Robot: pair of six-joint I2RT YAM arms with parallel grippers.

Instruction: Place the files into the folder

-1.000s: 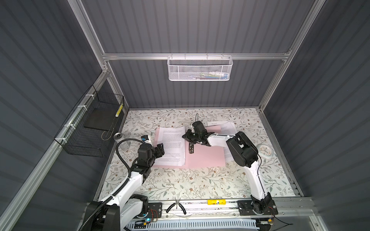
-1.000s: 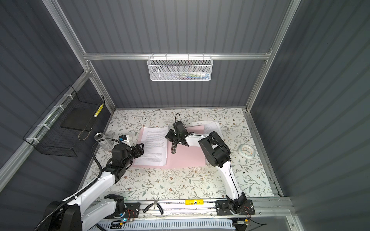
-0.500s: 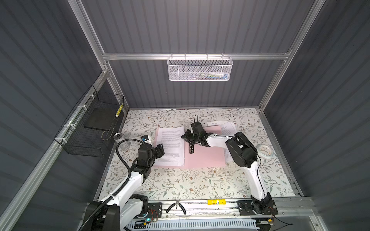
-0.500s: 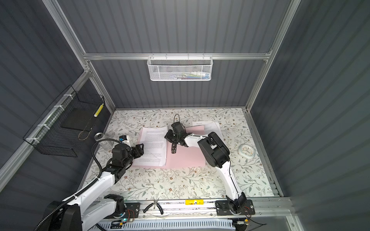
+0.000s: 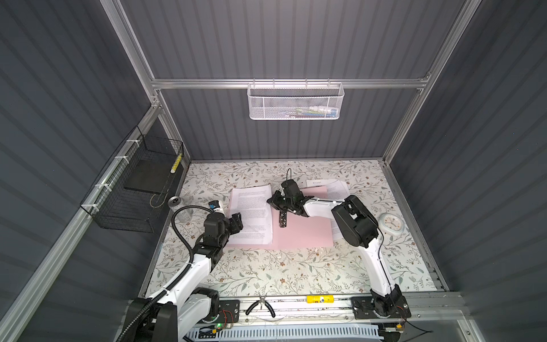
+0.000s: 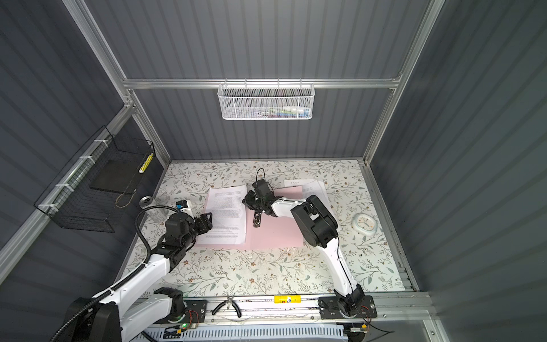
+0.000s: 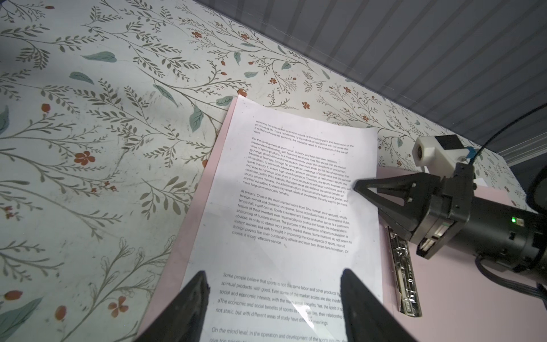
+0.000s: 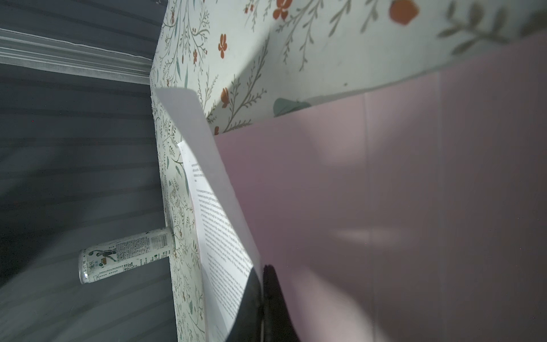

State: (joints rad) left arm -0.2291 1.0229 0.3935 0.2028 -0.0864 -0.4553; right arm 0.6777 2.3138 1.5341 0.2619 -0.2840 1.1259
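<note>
Files lie printed side up on the left leaf of the folder, which is spread open and flat on the floral bench. The sheets reach past the leaf's far edge. A metal clip runs along the fold, just beside their right edge.

The right end effector lies low across the right leaf, its fingers pressed together and pinching the right edge of the top sheet. In the right wrist view that edge curls up off the printed page below and ends at the closed fingertips.

The left end effector hovers over the near left part of the files with its fingers spread, holding nothing.

Further sheets show from under the folder's far right corner. A can stands near the left wall and a clock lies at the right.
</note>
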